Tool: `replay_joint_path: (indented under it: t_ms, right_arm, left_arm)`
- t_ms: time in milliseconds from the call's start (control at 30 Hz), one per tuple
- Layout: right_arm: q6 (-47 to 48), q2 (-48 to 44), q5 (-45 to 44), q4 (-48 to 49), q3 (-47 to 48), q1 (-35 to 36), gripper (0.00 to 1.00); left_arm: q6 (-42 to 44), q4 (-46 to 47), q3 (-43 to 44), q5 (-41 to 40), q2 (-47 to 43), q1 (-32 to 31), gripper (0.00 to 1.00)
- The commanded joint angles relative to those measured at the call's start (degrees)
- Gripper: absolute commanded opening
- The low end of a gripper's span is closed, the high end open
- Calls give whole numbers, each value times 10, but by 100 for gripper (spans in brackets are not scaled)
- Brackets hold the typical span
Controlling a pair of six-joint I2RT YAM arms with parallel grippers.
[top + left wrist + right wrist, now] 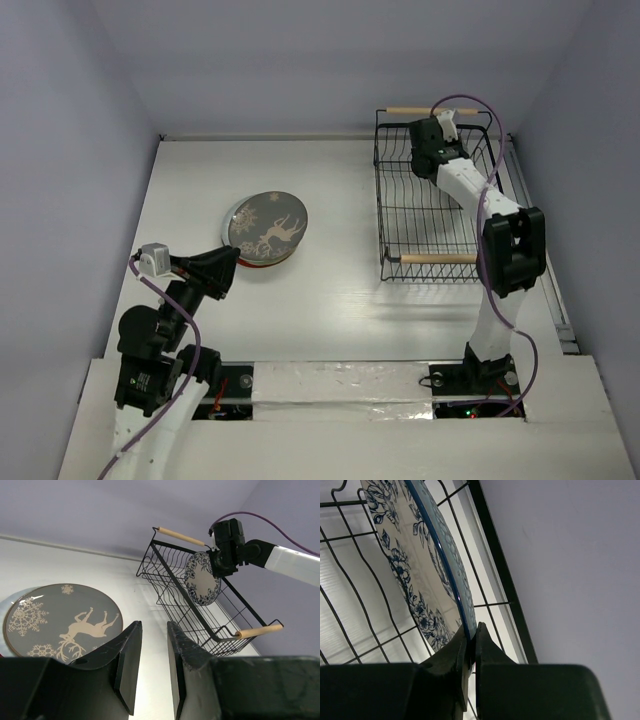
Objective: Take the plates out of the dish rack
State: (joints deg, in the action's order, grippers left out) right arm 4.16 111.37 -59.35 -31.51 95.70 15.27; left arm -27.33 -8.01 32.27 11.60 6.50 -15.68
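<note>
**Blue floral plate [415, 565] being gripped inside the dish rack [382, 205]**

The right tool [470, 639] is pinching the rim of the blue floral plate, with one finger pressing on each face. The plate is standing on edge, tilted, toward the far end of the dish rack. In the left wrist view the plate is sitting between the rack's two long walls, roughly level with the top rim. Whether its lower edge is touching the wires, I cannot tell.

The far wooden handle [420, 111] is lying close to the back wall. The rack's right side is running just beside the right wall, so the right arm is working with little room there. The near wooden handle [438, 258] is spanning the rack's near end, just left of the arm's elbow.

The grey deer plate [268, 228] is lying on top of other plates on the white surface [340, 310], left of the rack and well apart from it. A broad band of surface is stretching between the plate's right edge and the rack's left wall. A red edge [262, 266] is showing beneath the plate's near rim.

The left tool [215, 270] is hovering just beside that plate's near-left edge. Its fingers are standing apart and gripping nothing.
</note>
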Motion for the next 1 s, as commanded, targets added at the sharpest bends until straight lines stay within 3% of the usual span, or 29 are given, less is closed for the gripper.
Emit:
replay_joint_path:
  t_ms: [0,467,633,833,967]
  right_arm:
    - [0,-14,-30,39,5,2,0]
    - [29,-154,-79,116,-53,2,0]
    - [-5,-191,-57,103,-54,7,0]
    - [-94,-279,48,78,-53,7,0]
    - [-157,-370,250,104,-95,7,0]
  left_arm:
    - [-1,18,14,-1,-4,-3,24]
    - [0,18,15,-2,2,-8,24]
    - [0,18,14,-3,3,-8,24]
    - [0,17,15,-5,5,-8,24]
    - [1,17,15,-5,10,-8,24]
